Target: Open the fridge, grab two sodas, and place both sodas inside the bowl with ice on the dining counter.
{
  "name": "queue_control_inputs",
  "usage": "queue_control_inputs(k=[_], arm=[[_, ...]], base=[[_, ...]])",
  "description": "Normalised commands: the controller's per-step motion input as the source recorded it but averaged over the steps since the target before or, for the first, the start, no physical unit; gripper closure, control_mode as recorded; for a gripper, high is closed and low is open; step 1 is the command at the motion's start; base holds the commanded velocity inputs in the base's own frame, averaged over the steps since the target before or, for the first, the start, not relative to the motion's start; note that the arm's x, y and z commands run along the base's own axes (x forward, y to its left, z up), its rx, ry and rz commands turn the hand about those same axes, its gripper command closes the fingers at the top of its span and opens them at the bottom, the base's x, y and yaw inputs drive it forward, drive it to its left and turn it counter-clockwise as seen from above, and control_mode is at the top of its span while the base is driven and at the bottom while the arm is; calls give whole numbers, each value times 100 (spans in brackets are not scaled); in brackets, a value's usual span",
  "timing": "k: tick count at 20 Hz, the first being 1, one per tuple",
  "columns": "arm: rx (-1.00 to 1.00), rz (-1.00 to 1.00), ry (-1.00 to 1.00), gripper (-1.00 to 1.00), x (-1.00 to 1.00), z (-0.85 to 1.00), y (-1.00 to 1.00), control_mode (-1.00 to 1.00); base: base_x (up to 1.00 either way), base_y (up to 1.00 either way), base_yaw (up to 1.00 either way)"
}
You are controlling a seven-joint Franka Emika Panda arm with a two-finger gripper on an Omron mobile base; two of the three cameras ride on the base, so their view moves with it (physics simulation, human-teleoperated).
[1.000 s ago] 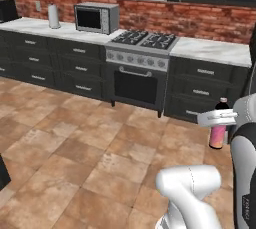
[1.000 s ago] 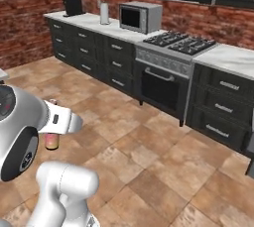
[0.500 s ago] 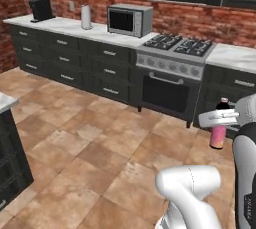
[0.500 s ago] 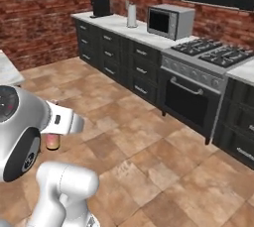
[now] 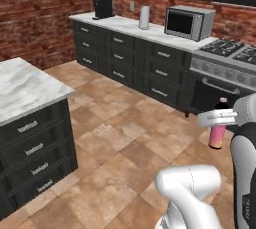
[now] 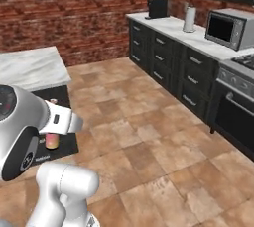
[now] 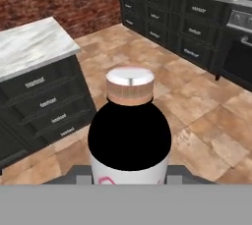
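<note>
One soda (image 5: 217,136), a slim pink bottle with a dark neck, hangs upright over the tiled floor at the right of the left base view. My gripper (image 5: 218,122) is shut on it just below the neck. From the right base view the same soda (image 6: 51,141) shows under the white hand, with the gripper (image 6: 53,133) closed around it. The hand view looks down on the soda (image 7: 130,140), its cap and dark shoulder close up, held in the gripper (image 7: 130,176). The fridge and the bowl are out of view.
A cabinet block with a marble top over dark drawers (image 5: 26,89) stands to the left, also seen as the drawer block (image 6: 31,67). Along the brick wall runs a dark cabinet run with a microwave (image 5: 188,22) and a stove (image 5: 231,53). Open tiled floor (image 5: 120,143) lies between.
The whole picture has swung: the base has turned, so the stove and wall cabinets slid right and the marble-topped drawer block came in on the left. The soda stays in the gripper.
</note>
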Motion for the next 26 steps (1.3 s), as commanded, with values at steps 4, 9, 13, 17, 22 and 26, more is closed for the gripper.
queue_control_inputs(k=[4, 9, 13, 17, 22, 26], arm=[[0, 0, 0, 100, 0, 0, 0, 100], [0, 0, 0, 100, 0, 0, 0, 100], [0, 0, 0, 100, 0, 0, 0, 100], [0, 0, 0, 100, 0, 0, 0, 100], [0, 0, 0, 100, 0, 0, 0, 100], [0, 0, 0, 100, 0, 0, 0, 100]], base=[[31, 35, 42], [48, 26, 37], [50, 24, 25], [51, 23, 14], [64, 5, 13], [90, -41, 24]])
